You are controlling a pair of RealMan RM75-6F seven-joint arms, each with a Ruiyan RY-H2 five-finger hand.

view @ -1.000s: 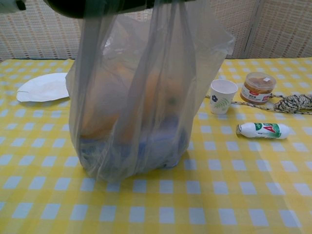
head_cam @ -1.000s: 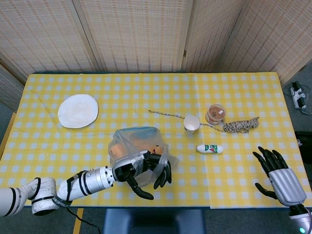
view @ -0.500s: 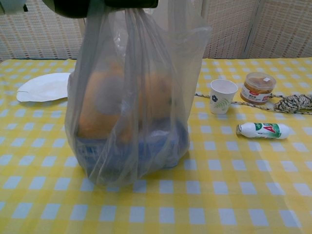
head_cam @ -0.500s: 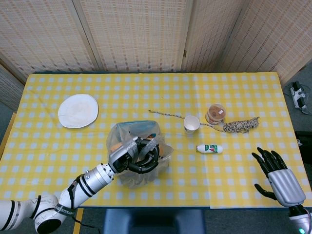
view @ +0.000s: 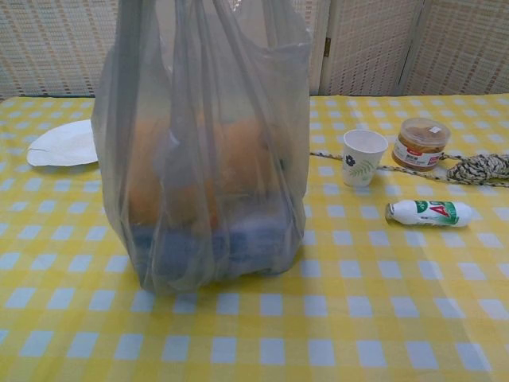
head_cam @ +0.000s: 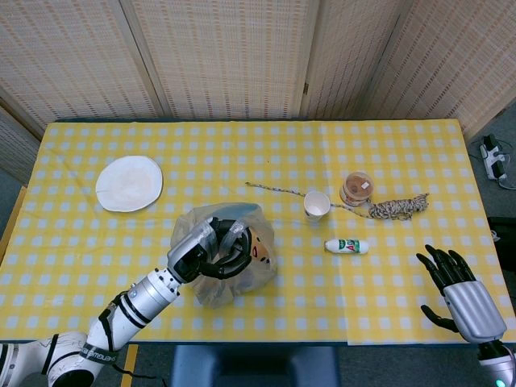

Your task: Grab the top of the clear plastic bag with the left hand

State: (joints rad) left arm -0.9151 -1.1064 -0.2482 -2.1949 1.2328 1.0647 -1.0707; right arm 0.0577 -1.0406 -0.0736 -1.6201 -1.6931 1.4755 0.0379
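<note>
The left robot hand (head_cam: 211,251) grips the gathered top of the clear plastic bag (view: 203,159), which stands upright on the yellow checked surface (view: 382,318) with orange and blue contents showing through its film. To the right of the bag sit a paper cup (view: 363,157), a brown-lidded jar (view: 420,143) and a small white bottle (view: 429,212) lying on its side, while a white plate (view: 64,143) lies to the bag's left. Well right of the bag, at the surface's near edge, the right robot hand (head_cam: 463,297) holds nothing, fingers spread.

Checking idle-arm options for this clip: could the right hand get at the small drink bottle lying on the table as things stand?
Probably yes. The right hand is open, holding nothing, at the table's near right corner, and only bare tablecloth lies between it and the bottle. Actual arm reach can't be judged.
</note>
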